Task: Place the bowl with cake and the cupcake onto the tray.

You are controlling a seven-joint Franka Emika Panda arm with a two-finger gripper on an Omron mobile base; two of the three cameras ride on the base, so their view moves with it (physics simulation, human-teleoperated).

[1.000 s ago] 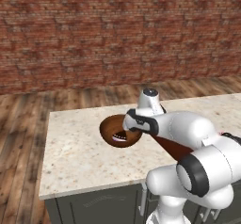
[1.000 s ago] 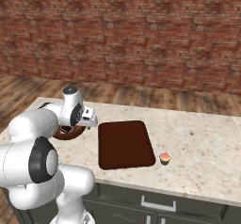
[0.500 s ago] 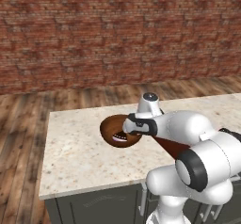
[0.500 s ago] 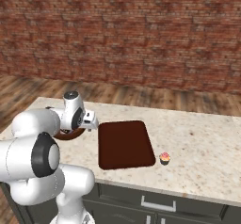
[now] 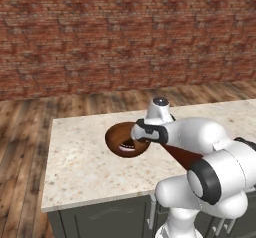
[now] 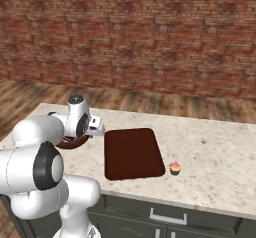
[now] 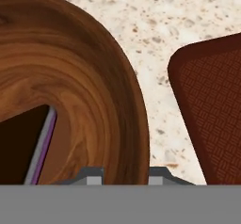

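Between the spread jaws, bowl (image 7: 94, 77) rim, cake (image 7: 21, 148) inside, tray (image 7: 212, 105) beside.

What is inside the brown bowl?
Inside the bowl lies the cake, a dark slice with a pale edge. The hand covers part of the bowl's inside in the left base view.

A: Counter top (image 5: 85, 162) is pale speckled stone, beige with brown flecks. Same surface shows close up from the hand camera (image 7: 155, 39).

B: Noted. Under it, dark grey-green cabinet fronts (image 6: 200, 217), with a light metal drawer handle (image 6: 163, 217).

A: Behind the counter, wood plank floor (image 5: 30, 127), warm brown, boards running away from us.

B: And a red-brown brick wall (image 6: 150, 32) across the whole back, mortar lines pale.
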